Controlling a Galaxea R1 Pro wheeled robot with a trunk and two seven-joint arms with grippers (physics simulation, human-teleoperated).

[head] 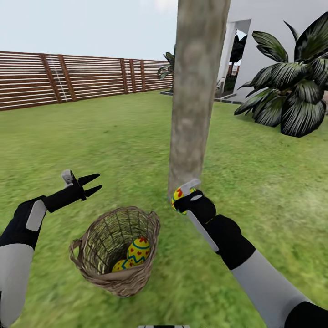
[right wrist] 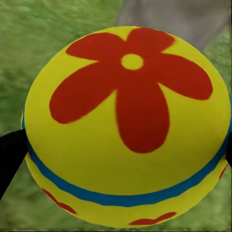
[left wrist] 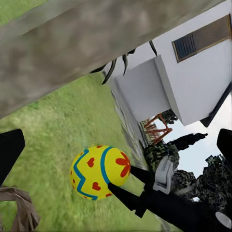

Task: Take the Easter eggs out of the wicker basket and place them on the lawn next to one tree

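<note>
The wicker basket [head: 91, 269] stands on the lawn [head: 114, 136] in front of me, holding two yellow Easter eggs [head: 138, 250] [head: 122, 265]. My right gripper [head: 184, 195] is shut on the third egg [head: 176, 196], low beside the foot of the pale tree trunk [head: 193, 91]. In the right wrist view that egg [right wrist: 125, 125] sits between the black fingers [right wrist: 9, 154], red flower facing the camera. The left wrist view has the held egg [left wrist: 100, 171] below the trunk [left wrist: 72, 43]. My left gripper [head: 91, 184] hovers open and empty, left of the basket and above it.
A brown slat fence [head: 68, 79] bounds the garden at the back left. The white house [head: 273, 27] and a dark palm-like plant [head: 291, 95] stand at the right. Open grass lies all around the tree and the basket.
</note>
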